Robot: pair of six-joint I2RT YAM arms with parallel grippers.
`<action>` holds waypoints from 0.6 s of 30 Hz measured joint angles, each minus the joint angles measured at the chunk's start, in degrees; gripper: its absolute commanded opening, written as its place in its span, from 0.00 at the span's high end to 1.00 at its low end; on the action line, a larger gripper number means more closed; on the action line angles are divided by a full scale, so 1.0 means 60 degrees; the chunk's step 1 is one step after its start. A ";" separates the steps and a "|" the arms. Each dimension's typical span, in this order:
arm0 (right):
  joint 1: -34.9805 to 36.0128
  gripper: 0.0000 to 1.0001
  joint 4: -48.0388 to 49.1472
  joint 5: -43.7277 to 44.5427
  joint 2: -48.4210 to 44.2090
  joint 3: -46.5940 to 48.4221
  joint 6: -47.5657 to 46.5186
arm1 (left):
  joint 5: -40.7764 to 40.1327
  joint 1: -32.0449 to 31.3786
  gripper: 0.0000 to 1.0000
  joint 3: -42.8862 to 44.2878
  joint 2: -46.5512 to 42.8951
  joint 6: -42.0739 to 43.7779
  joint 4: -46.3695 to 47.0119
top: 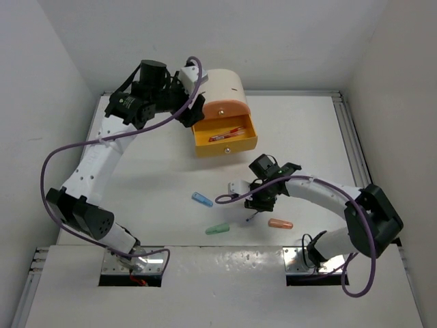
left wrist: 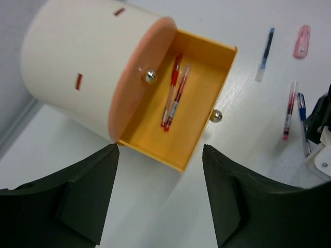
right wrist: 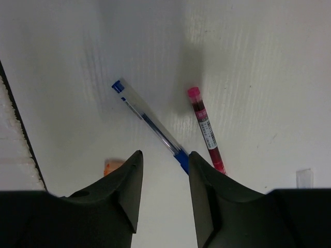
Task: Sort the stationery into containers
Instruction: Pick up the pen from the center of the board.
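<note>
no legible text; print on red pen too small to read.

The cream cabinet and its open orange-yellow drawer block the far edge at the centre, capsules and the right arm crowd the middle toward the near edge, and open room lies along the right edge.

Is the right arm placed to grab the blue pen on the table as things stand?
Probably yes. The right arm has its jaws open just above the blue pen, whose lower end runs between them. Nothing covers it; the red pen lies apart beside it.
</note>
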 measured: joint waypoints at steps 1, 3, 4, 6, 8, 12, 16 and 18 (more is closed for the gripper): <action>0.0000 0.58 0.0022 0.0051 0.0098 0.0000 -0.0120 | 0.0106 0.0080 0.28 -0.0193 0.0015 -0.0029 -0.0036; -0.0011 0.53 0.0076 0.0138 0.0248 0.0000 -0.0331 | 0.0288 0.0211 0.28 -0.0481 0.0022 -0.0069 -0.0106; -0.0040 0.52 0.0109 0.0168 0.0321 0.0000 -0.0423 | 0.0372 0.0251 0.28 -0.0561 0.0018 -0.0091 -0.0109; -0.0135 0.50 0.0189 0.0182 0.0459 0.0000 -0.0652 | 0.0532 0.0313 0.28 -0.0721 -0.0015 -0.0113 -0.0047; -0.0262 0.49 0.0262 0.0186 0.0608 -0.0004 -0.0874 | 0.0681 0.0335 0.28 -0.0889 -0.0076 -0.0135 -0.0033; -0.0525 0.49 0.0401 0.0244 0.0783 -0.0124 -0.1366 | 0.0903 0.0393 0.28 -0.1089 -0.0208 -0.0164 -0.0025; -0.0692 0.49 0.0568 0.0310 0.0860 -0.0382 -0.1887 | 0.1009 0.0499 0.28 -0.1133 -0.0277 -0.0164 0.0025; -0.0732 0.49 0.0667 0.0342 0.0907 -0.0525 -0.2135 | 0.1042 0.0532 0.28 -0.1133 -0.0277 -0.0164 0.0036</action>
